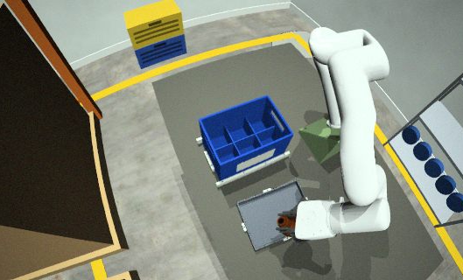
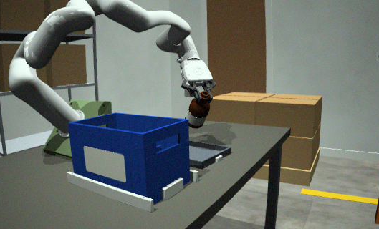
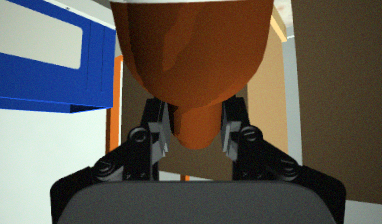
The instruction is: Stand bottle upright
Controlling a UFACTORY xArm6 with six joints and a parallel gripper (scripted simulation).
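The pincer (image 3: 194,131) is clenched on the neck of the brown bottle (image 2: 199,110), which looks rigid, smooth and probably slippery.

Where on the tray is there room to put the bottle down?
The grey tray shows bare floor from its far rim, near the blue crate, across to its left rim. The right side is crowded: the hand hangs over it, gripping the brown bottle by the neck.
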